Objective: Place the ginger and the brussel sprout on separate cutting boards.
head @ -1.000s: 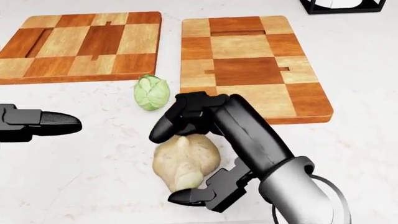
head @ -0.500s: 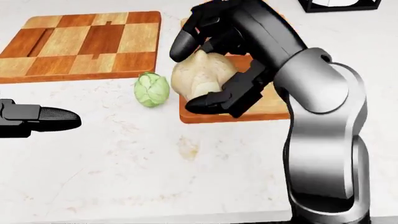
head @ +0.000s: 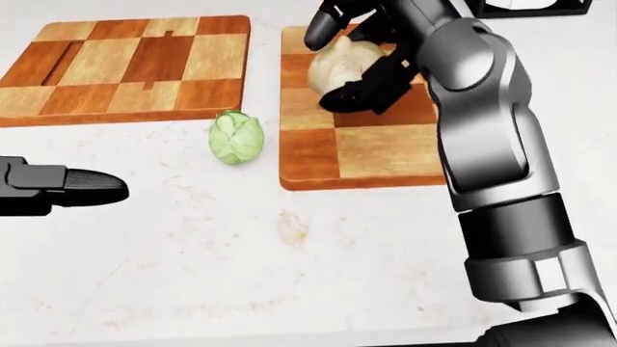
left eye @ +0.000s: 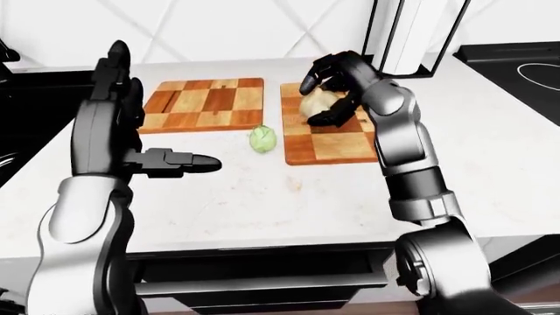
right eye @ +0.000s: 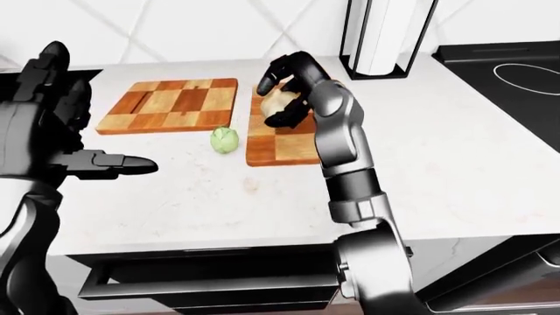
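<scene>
Two boards lie side by side in the left-eye view, and the right hand (left eye: 331, 92) has its fingers closed round the ginger (left eye: 318, 102) over the upper part of the right board (left eye: 337, 146). The left hand (left eye: 118, 92) stands raised with fingers spread, holding nothing. The left board (left eye: 203, 104) is bare, and the white counter (left eye: 262, 197) gives wide open room toward the bottom of this view.

In the head view the ginger (head: 339, 63) sits near that board's left edge, so a careless release might let it roll off toward the sprout (head: 236, 139). I cannot tell whether the ginger touches the wood. The sprout rests on the counter between the boards, just beside the right board's left edge; being round, it would likely roll if bumped.

In the right-eye view a white stand (right eye: 378, 39) rises near the right board's upper corner, leaving the right forearm less room on that side.
</scene>
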Robot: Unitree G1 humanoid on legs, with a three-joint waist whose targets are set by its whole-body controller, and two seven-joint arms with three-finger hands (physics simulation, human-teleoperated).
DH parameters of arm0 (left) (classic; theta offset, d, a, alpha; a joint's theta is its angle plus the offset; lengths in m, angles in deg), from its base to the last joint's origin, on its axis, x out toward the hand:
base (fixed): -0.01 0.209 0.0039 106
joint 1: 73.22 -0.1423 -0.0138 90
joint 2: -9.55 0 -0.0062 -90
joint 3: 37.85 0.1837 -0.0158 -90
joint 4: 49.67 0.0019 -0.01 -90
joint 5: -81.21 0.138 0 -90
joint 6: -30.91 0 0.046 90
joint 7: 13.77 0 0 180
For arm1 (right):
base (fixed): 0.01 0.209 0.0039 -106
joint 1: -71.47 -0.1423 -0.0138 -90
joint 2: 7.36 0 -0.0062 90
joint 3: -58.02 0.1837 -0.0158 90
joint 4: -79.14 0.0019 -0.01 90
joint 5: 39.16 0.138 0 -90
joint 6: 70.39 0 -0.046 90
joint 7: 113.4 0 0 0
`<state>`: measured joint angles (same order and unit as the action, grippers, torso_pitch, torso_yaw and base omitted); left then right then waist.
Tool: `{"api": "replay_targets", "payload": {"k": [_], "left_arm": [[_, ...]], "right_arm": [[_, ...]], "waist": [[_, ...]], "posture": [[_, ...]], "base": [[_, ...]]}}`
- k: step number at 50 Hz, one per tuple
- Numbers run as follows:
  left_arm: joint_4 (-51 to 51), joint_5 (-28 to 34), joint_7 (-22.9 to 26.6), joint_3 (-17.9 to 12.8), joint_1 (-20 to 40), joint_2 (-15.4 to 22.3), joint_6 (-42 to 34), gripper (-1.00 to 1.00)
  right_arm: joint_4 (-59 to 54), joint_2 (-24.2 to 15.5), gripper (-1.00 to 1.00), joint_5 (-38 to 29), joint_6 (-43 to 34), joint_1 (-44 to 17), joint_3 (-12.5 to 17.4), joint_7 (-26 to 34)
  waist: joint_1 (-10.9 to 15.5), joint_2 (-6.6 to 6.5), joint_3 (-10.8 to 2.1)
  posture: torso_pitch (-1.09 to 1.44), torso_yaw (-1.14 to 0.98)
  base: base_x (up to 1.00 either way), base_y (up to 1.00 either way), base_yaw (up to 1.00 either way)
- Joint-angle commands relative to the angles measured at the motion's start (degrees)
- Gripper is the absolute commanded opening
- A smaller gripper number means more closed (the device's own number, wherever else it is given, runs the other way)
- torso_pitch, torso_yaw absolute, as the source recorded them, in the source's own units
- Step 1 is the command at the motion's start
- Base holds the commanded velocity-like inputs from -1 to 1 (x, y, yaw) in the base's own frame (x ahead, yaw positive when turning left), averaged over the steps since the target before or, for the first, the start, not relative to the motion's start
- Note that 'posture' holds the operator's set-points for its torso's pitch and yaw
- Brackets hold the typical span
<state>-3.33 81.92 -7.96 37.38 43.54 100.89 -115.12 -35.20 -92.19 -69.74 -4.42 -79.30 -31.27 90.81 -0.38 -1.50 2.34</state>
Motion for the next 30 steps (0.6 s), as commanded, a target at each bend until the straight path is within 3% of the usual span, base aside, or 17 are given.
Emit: {"api": "replay_targets", "payload": {"k": [1, 16, 30], "left_arm": [[-1.29, 0.39, -0.33, -0.38, 1.24, 0.49, 1.9, 1.0], [-1.66, -0.12, -0.11, -1.16, 1.76, 1.18, 0.88, 1.0], [-1.99, -0.17, -0.04, -1.21, 1.94, 1.39, 0.35, 1.0]], "right_arm": [[-0.06, -0.6, -0.36, -0.72, 3.25, -3.08, 0.49, -2.32], [-4.4, -1.16, -0.34, -4.88, 6.3, -1.95, 0.15, -4.54], [-3.14, -1.26, 0.04, -7.5, 5.96, -0.63, 0.37, -3.58]], "waist": [[0.0, -0.09, -1.67], [0.2, 0.15, -1.61], [0.26, 0.25, -1.51]], "posture": [[0.0, 0.0], [0.0, 0.0], [0.0, 0.0]], "base": [[0.0, 0.0, 0.0], [0.0, 0.0, 0.0], [0.0, 0.0, 0.0]]}}
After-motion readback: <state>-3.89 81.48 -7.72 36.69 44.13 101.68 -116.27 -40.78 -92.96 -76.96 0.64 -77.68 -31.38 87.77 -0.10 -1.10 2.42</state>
